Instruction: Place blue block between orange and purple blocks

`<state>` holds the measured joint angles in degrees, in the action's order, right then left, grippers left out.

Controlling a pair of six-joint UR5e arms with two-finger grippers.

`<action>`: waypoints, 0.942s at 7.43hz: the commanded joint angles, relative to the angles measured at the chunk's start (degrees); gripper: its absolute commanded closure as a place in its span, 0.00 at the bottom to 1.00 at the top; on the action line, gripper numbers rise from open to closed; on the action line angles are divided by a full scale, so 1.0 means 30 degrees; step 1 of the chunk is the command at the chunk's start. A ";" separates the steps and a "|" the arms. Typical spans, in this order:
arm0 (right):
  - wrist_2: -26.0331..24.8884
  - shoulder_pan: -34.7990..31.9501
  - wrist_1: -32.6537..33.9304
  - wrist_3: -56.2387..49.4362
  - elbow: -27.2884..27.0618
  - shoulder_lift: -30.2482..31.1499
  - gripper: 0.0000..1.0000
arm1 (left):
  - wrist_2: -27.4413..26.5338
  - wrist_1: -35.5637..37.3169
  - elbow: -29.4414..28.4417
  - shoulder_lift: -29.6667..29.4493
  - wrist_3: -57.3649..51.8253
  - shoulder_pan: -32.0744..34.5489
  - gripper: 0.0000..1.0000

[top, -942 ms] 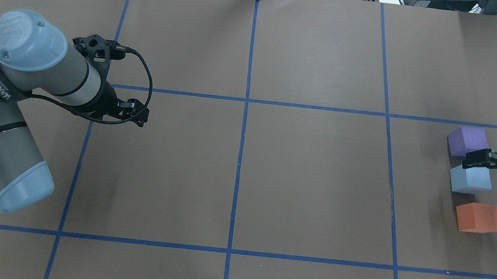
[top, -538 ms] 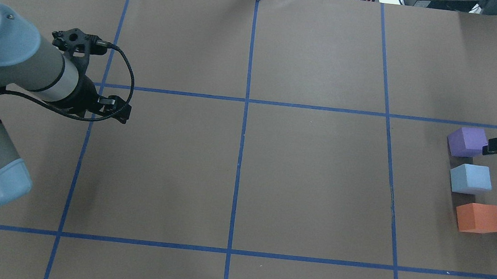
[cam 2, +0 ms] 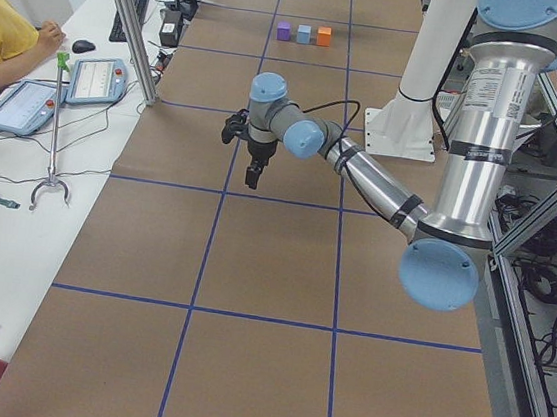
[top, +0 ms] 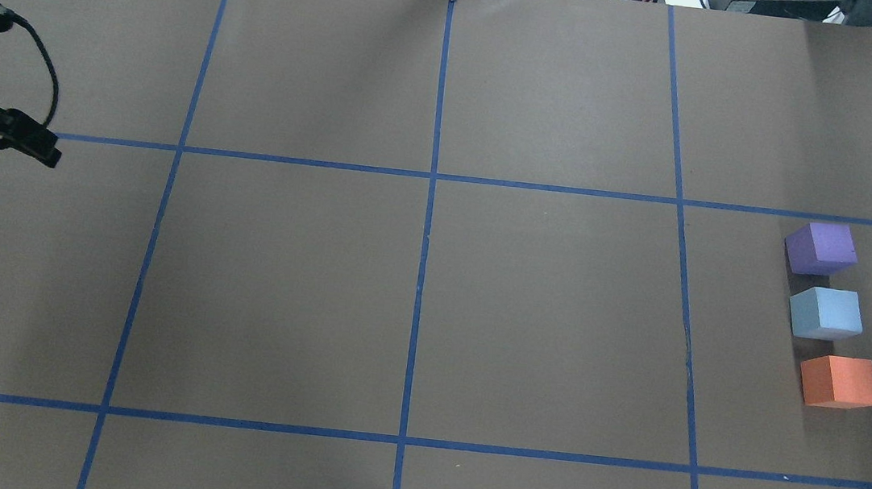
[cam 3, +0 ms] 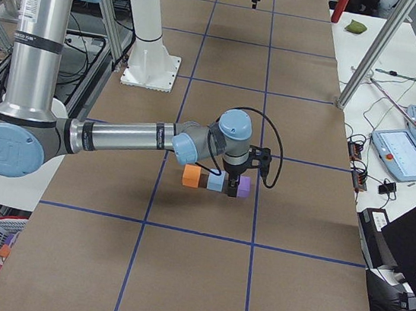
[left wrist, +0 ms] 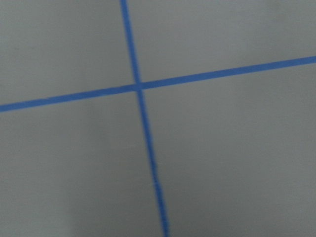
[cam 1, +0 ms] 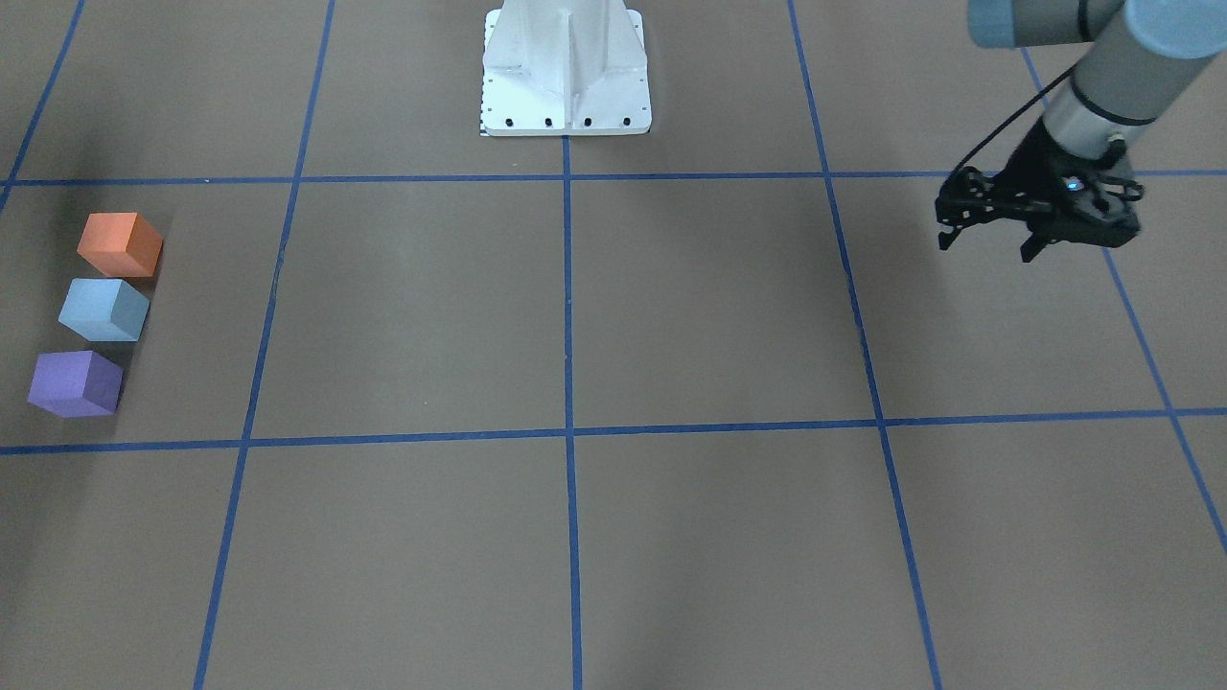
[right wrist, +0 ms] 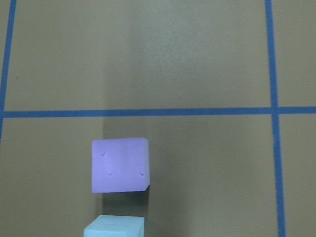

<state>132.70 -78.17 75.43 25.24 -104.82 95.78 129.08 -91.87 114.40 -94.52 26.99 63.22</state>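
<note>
Going left to right in the overhead view: the left gripper (cam 1: 985, 247) hangs over the far-left part of the table (top: 542, 312). Its jaws are spread wide with nothing between them, and it's well apart from anything that matters. Its wrist cam only sees brown paper and a crossing of blue tape lines (left wrist: 139, 87).

The middle of the table is just grid. All the action is over on the right side. The three cubes sit in a short row running far to near: purple block (top: 822, 247) farthest, blue block (top: 826, 312) in the middle, orange block (top: 839, 382) nearest. The blue one looks just beside both neighbours, with small gaps, resting flat on the paper with nothing gripping it.

The right gripper (cam 3: 231, 183) hovers near the purple end of the row. It really only shows from the side camera, and its jaws stand wide open.

My read is that the placement itself is basically done and this is the retreat step. The next move just needs the right arm to pull clear without clipping the purple cube or nudging the row.
</note>
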 commanded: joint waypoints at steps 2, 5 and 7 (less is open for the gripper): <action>-0.0052 -0.0485 0.1284 -0.1146 0.0103 -0.0755 0.00 | 0.2912 -0.0021 -0.3912 0.0219 -0.7790 0.5203 0.00; -0.0053 -0.0514 0.1167 -0.1176 -0.0013 -0.0756 0.00 | 0.3088 -0.0226 -0.3737 0.0452 -0.7383 0.5206 0.00; 0.0004 -0.0514 0.1166 -0.1205 0.0046 -0.0698 0.00 | 0.2825 -0.0256 -0.3973 0.0423 -0.7502 0.5234 0.00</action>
<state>132.59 -79.71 78.94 21.70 -104.78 93.55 137.98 -92.59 102.97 -93.23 4.67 78.85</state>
